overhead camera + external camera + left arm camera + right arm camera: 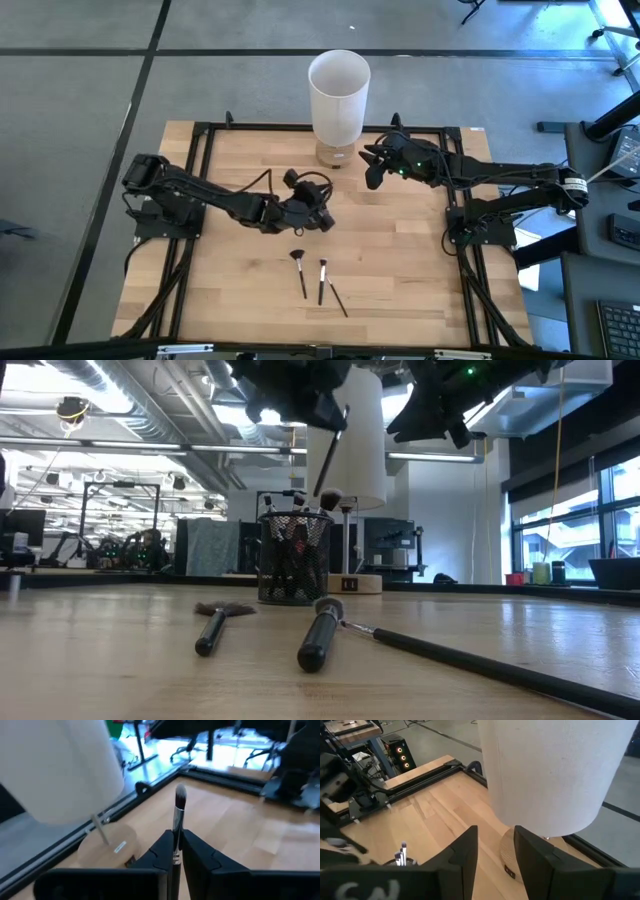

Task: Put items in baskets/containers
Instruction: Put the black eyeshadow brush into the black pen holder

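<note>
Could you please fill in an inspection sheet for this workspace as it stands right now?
Surface: wooden table, bare wood over most of it.
Job's things: three makeup brushes lie loose near the front edge; a dark mesh cup already holds several brushes.
Clutter: tall white cylinder on a wooden base at the back edge.
Hands: left hand is shut on a brush, raised above the cup; right hand is open and empty, close to the white cylinder.
Cables: dark cables run along both arms and loop near the left hand.
Surroundings: workshop with benches and equipment behind the table; no people seen.
</note>
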Tool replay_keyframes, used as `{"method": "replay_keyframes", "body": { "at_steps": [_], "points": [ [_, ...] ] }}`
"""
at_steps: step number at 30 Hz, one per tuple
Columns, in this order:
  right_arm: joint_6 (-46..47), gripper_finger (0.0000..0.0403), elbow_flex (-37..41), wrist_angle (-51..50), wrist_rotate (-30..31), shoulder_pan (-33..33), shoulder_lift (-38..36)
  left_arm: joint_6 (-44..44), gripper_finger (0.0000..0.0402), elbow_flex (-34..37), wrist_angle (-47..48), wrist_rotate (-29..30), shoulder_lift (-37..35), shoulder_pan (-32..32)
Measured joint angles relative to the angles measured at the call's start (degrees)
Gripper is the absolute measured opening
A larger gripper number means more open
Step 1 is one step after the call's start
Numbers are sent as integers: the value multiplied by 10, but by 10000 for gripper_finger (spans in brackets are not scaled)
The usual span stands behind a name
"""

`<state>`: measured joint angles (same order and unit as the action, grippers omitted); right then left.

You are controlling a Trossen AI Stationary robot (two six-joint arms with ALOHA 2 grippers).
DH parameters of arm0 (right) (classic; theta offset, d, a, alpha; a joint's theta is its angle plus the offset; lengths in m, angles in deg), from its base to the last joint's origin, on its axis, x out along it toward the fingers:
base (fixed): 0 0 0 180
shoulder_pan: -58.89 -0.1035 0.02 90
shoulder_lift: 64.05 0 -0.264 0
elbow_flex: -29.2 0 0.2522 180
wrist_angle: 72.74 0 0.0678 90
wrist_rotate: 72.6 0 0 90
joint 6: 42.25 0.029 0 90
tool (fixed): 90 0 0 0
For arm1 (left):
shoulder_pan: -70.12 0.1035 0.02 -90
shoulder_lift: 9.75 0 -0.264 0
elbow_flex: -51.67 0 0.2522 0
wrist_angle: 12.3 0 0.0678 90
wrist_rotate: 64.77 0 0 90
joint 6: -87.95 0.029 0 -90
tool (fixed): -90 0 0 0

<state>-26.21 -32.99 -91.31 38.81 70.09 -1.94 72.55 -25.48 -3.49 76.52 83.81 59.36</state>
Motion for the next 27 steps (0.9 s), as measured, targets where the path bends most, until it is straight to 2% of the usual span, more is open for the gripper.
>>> {"method": "replay_keyframes", "body": {
  "at_steps": [7, 14, 24, 27],
  "points": [
    [0, 126, 0, -2, 0, 0, 0, -45, 27, 5, 9, -3, 17, 8],
    [1, 126, 0, -4, 0, 0, 0, -138, 27, 43, 20, 44, 10, 8],
    [2, 126, 0, -11, 0, 0, 0, -266, 27, 80, 33, 53, 9, 20],
    [3, 126, 0, -11, 0, 0, 0, -280, 27, 84, 35, 52, 14, 19]
  ]
}}
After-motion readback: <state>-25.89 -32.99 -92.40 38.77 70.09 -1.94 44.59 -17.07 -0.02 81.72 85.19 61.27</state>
